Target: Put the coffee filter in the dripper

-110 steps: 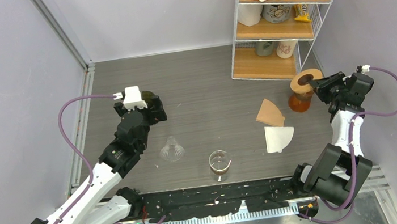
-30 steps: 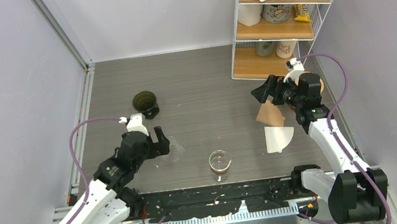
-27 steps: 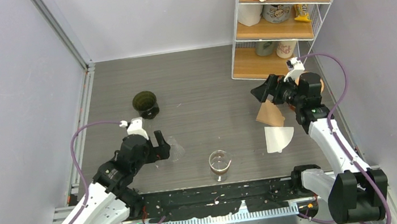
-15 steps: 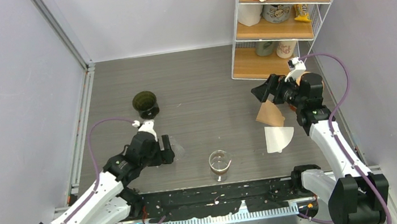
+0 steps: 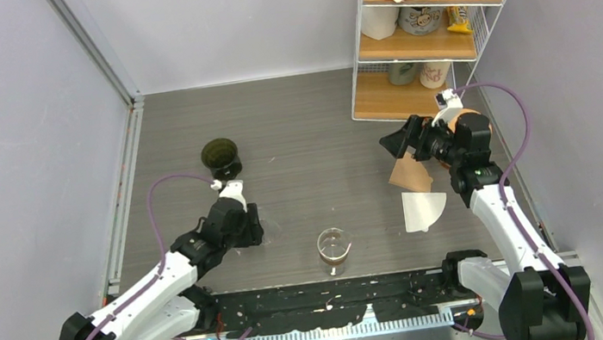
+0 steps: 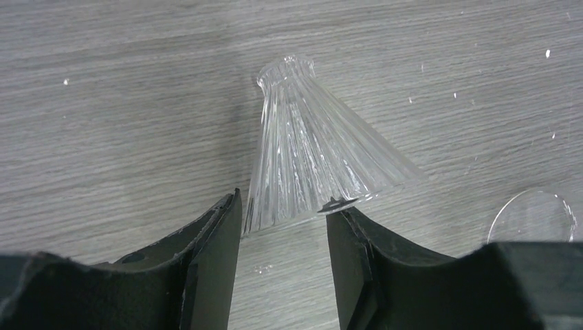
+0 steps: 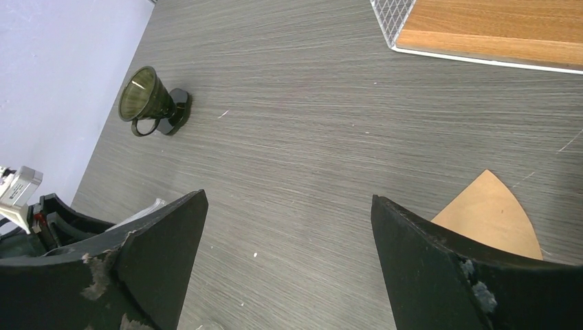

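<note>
Built from white shells along the left arm (image 5: 156, 283) and right arm (image 5: 504, 223), jointed in black and ending in black bases. Trailed by looping purple cables (image 5: 152, 214) plugged into small white blocks (image 5: 231, 189) at the wrists. Tipped with matte black fingers (image 7: 158, 254), scuffed pale along the edges

Overhead view of whole table (image 5: 300, 118); left wrist view close, right wrist view wider, brown filter (image 5: 410, 176) common with overhead

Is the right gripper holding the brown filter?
No, the right gripper stands wide open and empty; the brown filter lies flat on the table.
</note>
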Controlling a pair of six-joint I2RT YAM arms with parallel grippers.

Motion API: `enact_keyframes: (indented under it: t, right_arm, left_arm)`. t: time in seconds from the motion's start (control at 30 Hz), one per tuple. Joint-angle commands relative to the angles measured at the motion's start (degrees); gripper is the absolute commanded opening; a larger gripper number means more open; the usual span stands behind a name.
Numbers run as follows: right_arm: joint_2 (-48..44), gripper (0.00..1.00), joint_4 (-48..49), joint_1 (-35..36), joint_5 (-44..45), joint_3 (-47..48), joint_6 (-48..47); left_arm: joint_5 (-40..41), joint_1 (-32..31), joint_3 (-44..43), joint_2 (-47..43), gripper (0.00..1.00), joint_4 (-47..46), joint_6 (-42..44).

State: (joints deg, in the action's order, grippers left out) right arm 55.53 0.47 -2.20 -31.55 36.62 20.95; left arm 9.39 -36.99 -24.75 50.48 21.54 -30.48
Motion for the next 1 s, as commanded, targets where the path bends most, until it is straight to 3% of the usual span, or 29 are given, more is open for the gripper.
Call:
enact_keyframes:
  t: [0.0, 0.2, 0.4, 0.5, 0.63, 0.83, 0.97]
  right_arm:
    - [-1.74, 0.95, 3.21, 0.26, -2.03, 0.13, 0.45]
    - [-2.64, 0.95, 2.84, 0.26, -2.33, -0.17, 0.43]
    - [-2.79, 0.95, 1.79, 0.26, -2.11, -0.21, 0.02]
    - [-2.84, 0.96, 1.25, 0.26, -2.12, -0.17, -0.37]
    - [-3.04, 0.95, 0.88, 0.26, -2.09, -0.11, -0.75]
    - [-4.75, 0.95, -0.92, 1.31, -2.94, 0.82, -4.03]
    - [-5.70, 0.95, -4.47, 9.69, 1.84, 2.66, -8.98]
  left_arm:
    - [2.63, 0.30, 0.87, 0.04, 0.53, -7.55, 1.66]
    - [6.54, 0.34, 1.49, 1.31, 0.41, -9.96, 1.49]
    - [7.37, 0.34, 0.17, 3.01, 0.17, -11.49, 1.00]
    - [7.36, 0.33, -0.74, 3.30, 0.00, -10.79, 0.27]
    - [7.93, 0.34, -2.57, 1.83, 0.00, -7.80, -0.27]
    - [0.96, 0.29, -8.67, -1.03, 0.00, -2.41, -2.30]
    - [-3.75, 0.34, -18.25, 2.54, 0.00, 5.47, -3.65]
